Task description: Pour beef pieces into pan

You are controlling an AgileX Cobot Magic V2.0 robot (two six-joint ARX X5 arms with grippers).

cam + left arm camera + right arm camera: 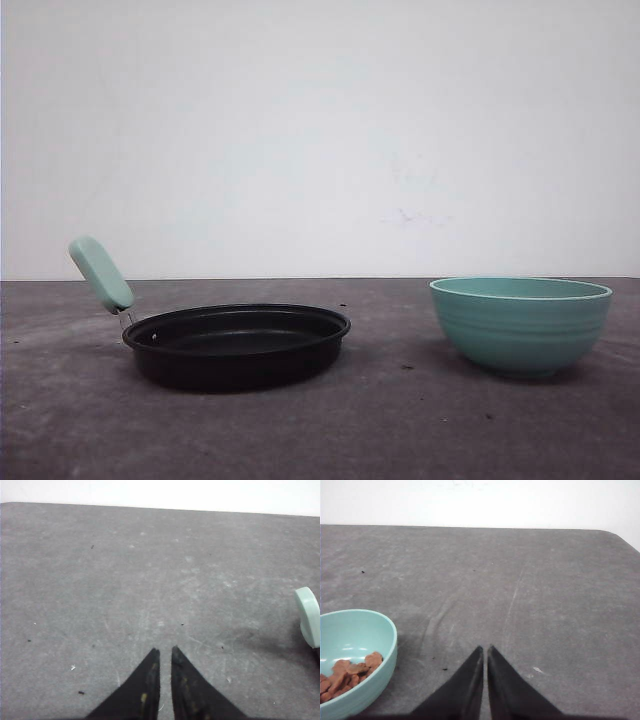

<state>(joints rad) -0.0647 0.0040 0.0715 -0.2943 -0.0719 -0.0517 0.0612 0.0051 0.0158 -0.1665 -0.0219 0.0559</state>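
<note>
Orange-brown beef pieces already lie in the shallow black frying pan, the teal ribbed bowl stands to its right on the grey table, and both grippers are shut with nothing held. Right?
Not quite. The orange-brown beef pieces are in the teal ribbed bowl, as the right wrist view shows; nothing shows in the shallow black frying pan in the front view. The bowl does stand right of the pan, and the left gripper and right gripper are shut on nothing.

Teal ribbed bowl [521, 325] standing upright on grey scuffed table [400, 420], plain white wall [320, 130] behind
</note>
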